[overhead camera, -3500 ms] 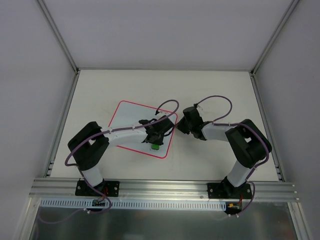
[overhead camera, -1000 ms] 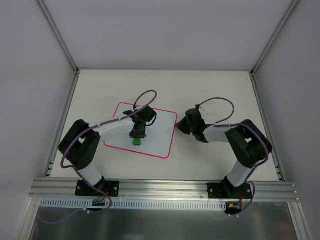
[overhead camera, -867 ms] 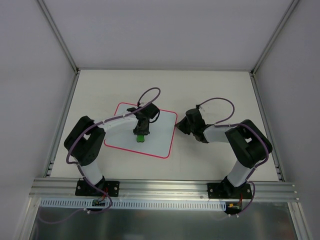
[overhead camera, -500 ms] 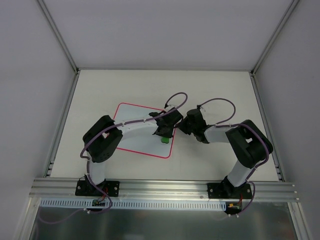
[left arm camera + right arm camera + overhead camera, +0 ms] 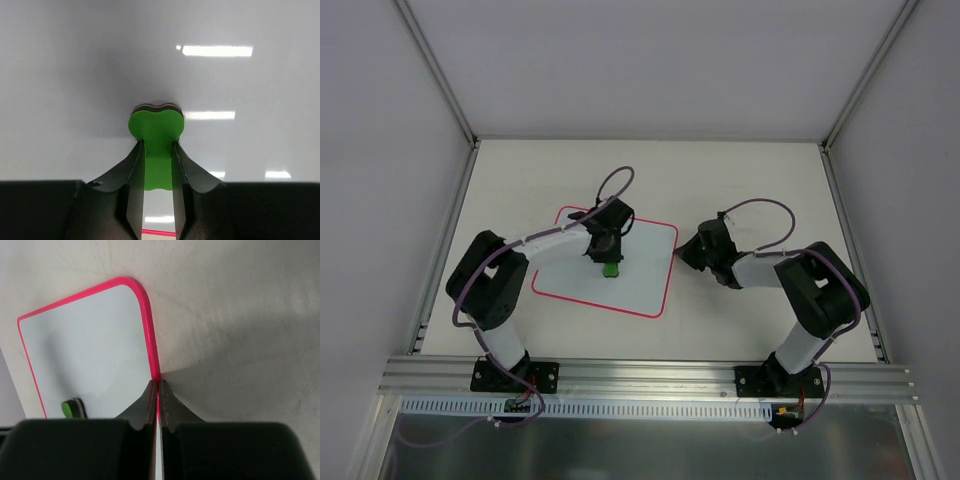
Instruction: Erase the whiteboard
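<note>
The whiteboard (image 5: 635, 280), white with a thin red-pink border, lies flat on the table. No scribbles show on it. My left gripper (image 5: 611, 262) is over about the board's centre, shut on a small green eraser (image 5: 612, 269) that presses on the board. In the left wrist view the green eraser (image 5: 156, 131) sits between my fingers (image 5: 132, 170), against the white surface. My right gripper (image 5: 680, 254) is shut on the board's right edge. In the right wrist view its jaws pinch the pink border (image 5: 150, 330) of the whiteboard (image 5: 85, 345), and the eraser (image 5: 69, 408) shows at lower left.
Grey walls with metal posts enclose the table (image 5: 740, 190) on three sides. An aluminium rail (image 5: 650, 375) with both arm bases runs along the near edge. Purple cables loop above each wrist.
My left gripper swept the eraser across the board: from the lower right edge half a second ago, back left to about the centre. The right gripper kept its hold on the edge.
</note>
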### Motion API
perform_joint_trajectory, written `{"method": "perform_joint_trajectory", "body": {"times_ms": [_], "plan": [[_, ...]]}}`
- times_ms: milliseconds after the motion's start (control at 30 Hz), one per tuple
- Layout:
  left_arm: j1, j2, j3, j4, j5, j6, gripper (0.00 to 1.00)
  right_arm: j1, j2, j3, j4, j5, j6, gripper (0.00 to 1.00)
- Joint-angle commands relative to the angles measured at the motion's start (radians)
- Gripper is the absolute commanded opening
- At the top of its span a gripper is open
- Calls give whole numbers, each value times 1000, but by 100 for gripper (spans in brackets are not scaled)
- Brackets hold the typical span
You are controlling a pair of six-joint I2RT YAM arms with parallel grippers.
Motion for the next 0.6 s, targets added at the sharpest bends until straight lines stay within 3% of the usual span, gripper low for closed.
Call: {"method": "perform_joint_trajectory", "body": {"times_ms": [0,333,567], "plan": [[154,-62,-24,-147,-87,86,0,-31,63,-99,-367,107,-78,0],[472,-46,225,-172,-75,162,0,-54,14,-122,-367,112,-88,1],[635,128,384,-172,-78,254,0,-68,-52,-112,-399,101,-122,9]]}}
